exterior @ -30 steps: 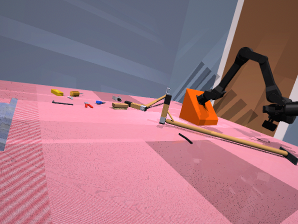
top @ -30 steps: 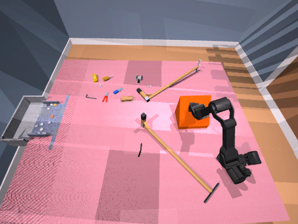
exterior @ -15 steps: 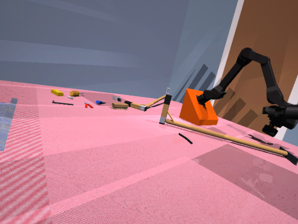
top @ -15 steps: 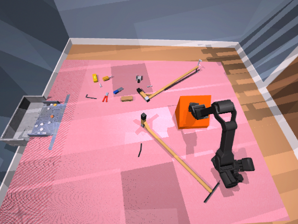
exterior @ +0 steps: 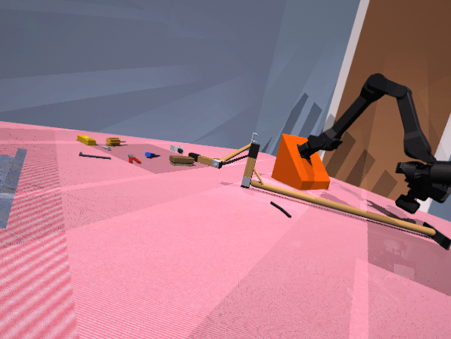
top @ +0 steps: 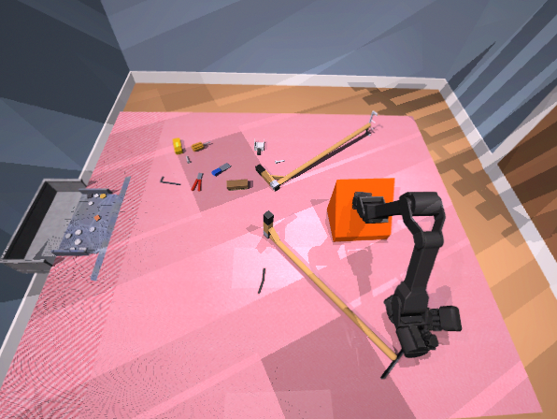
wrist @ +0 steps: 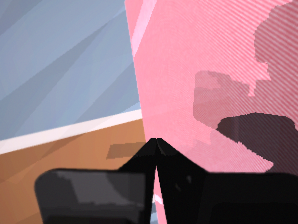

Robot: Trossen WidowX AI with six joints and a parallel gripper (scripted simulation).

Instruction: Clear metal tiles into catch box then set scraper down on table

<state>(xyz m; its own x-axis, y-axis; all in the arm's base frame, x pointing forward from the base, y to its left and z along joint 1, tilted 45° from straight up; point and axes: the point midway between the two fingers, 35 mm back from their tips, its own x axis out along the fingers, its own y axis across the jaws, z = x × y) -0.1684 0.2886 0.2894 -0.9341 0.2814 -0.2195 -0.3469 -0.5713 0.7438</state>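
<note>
The steel bench plate [top: 107,219] [exterior: 10,178] lies at the far left, with several small silver tiles [top: 76,231] and one orange tile [top: 97,217] on it. The grey catch box [top: 33,220] adjoins its left end. A long wooden-handled scraper [top: 327,290] [exterior: 340,206] lies flat on the pink table, with a dark cross piece [top: 390,367] [exterior: 440,238] at its near end and a short upright post [top: 268,222] [exterior: 250,164] at the other. My gripper [top: 413,350] [exterior: 408,203] [wrist: 155,143] is shut and empty. It hovers well up in the air, apart from the scraper.
A second long wooden tool [top: 322,156] with a hook end lies at the back. Small tools lie beyond: a yellow block [top: 178,145], red pliers [top: 197,180], a brown block [top: 237,184] and a hex key [top: 169,181]. A short black rod [top: 262,281] lies mid-table. The arm stands on an orange block [top: 362,220].
</note>
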